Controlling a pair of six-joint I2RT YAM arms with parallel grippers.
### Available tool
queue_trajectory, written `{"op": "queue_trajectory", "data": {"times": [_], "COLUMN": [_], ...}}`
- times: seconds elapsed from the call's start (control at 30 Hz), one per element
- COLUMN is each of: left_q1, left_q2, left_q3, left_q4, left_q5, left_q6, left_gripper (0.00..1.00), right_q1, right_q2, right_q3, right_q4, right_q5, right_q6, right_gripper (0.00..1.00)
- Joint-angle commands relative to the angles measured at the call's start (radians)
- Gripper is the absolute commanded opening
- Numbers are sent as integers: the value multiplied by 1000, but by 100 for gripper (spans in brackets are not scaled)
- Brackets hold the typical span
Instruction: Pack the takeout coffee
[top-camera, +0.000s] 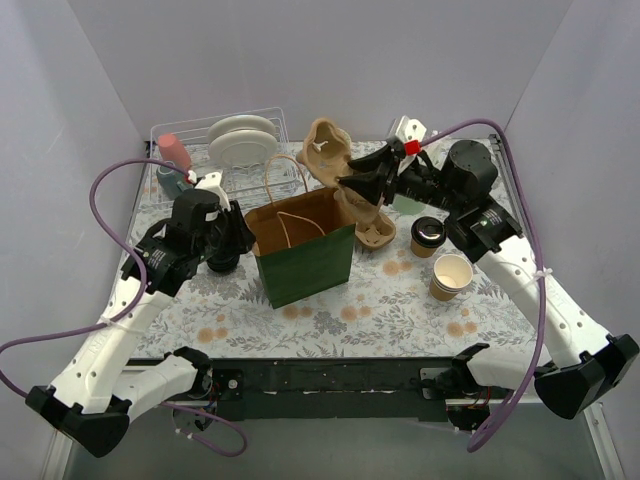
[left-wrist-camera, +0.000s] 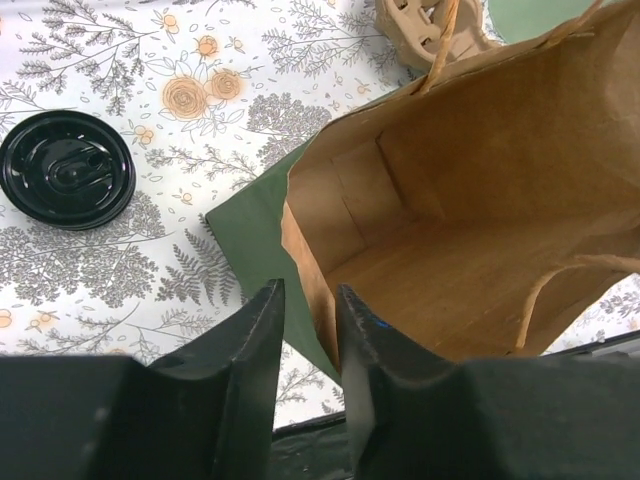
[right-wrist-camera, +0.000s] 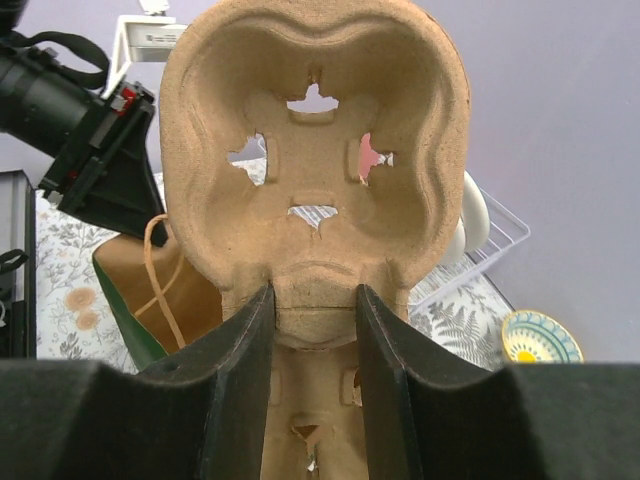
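- Starting up top: the right gripper holds the carrier clamped above the bag, tipped up on edge, I'd guess so it slips through the mouth. That arm stretches up the table's right side, wrist bent in toward the bag. The coffee sits on the table just right of the bag, next to a lidless cup, with nobody touching it.
- Same view, the left gripper is at the bag's left rim, elbow folded, probably keeping the mouth open.
- Left wrist: fingers are nearly together astride the rim, but table shows between them, so I can't tell if they really pinch. The bag looks empty. A black lid lies off to the side, and I can't see whether there's a cup under it.
- Right wrist: fingers squeeze the carrier's narrow neck.
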Motion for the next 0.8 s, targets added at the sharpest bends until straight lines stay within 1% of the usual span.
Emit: {"op": "queue_trajectory", "data": {"times": [0.0,0.03,0.13,0.23,0.47,0.57,0.6,0.67,0.77], "left_q1": [2,2,2,2,2,2,2,2,2], "left_q2": [-30,-46,-70,-87,-53,-66,-78,-89,-119], "left_q3": [-18,-28,-42,-48,-30,-60,-73,-77,-82], "left_q4": [64,81,119,132,103,120,124,130,130], "left_q5": [30,30,45,53,87,88,125,143,212], "left_q6": [48,59,106,134,163,175,175,171,159], "left_gripper": [18,13,4,0,0,0,0,0,0], "right_q1": [25,32,44,59,70,70,70,70,81], "right_q2": [5,8,19,25,11,-4,-7,2,1], "right_q3": [-13,-15,-21,-24,-29,-64,-70,-70,-85], "right_q4": [158,167,191,192,166,162,170,167,159], "right_q5": [-68,-59,-37,-28,13,26,24,1,-39], "right_q6": [-37,-38,-35,-29,-17,-28,-29,-23,-29], "right_gripper": [33,33,33,33,33,33,33,33,33]}}
